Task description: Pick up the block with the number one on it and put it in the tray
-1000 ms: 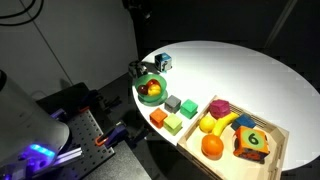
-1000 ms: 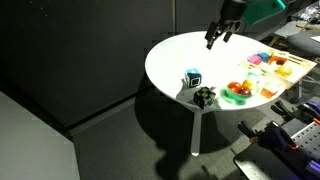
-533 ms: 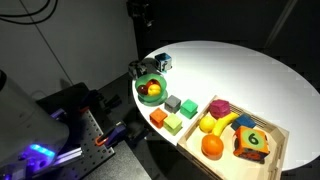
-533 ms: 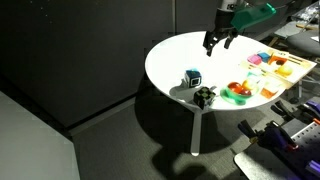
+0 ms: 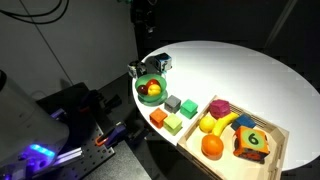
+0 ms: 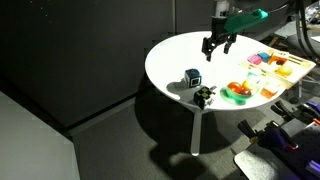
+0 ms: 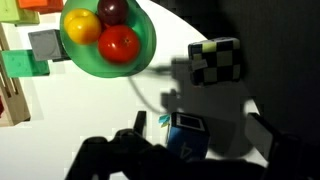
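In the wrist view the pincer (image 7: pixel 197 150) hangs spread and empty, the blue-and-white cube (image 7: pixel 185 135) framed between its jaws; the black-and-yellow checkered block sits just beyond, apart from it, near the green bowl (image 7: pixel 95 68), right at the bench (image 7: pixel 90 120) edge. Descending as aligned would likely take the wrong cube, or knock the target off that edge. Both exterior views, unlike the wrist view, show the pincer well above the bench, and the tray (image 5: pixel 281 145) farther along the edge.
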Robot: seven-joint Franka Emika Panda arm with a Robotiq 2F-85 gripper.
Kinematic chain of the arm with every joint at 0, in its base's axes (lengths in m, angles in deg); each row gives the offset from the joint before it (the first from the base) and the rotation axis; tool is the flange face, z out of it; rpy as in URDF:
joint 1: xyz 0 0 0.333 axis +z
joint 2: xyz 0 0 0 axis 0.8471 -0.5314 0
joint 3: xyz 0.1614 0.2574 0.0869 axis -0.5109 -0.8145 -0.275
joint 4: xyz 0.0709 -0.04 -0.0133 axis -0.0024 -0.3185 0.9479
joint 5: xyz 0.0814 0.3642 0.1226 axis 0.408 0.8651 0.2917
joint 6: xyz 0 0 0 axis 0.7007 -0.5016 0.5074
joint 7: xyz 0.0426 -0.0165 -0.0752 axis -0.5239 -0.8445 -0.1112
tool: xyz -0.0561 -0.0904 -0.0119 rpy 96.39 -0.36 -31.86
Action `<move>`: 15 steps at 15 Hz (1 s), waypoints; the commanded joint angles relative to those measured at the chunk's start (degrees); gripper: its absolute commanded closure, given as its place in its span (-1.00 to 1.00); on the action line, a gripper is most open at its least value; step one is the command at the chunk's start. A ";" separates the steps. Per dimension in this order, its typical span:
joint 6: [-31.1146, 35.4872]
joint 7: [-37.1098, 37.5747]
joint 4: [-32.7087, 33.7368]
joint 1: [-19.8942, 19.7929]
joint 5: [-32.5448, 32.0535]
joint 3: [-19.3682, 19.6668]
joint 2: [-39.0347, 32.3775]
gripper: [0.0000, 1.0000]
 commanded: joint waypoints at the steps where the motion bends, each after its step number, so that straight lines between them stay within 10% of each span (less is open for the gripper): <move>1: -0.14 -0.14 0.06 0.94 0.16 0.96 -0.08 -1.00; 15: -0.08 -2.23 1.44 2.27 -0.07 0.88 -4.71 -1.00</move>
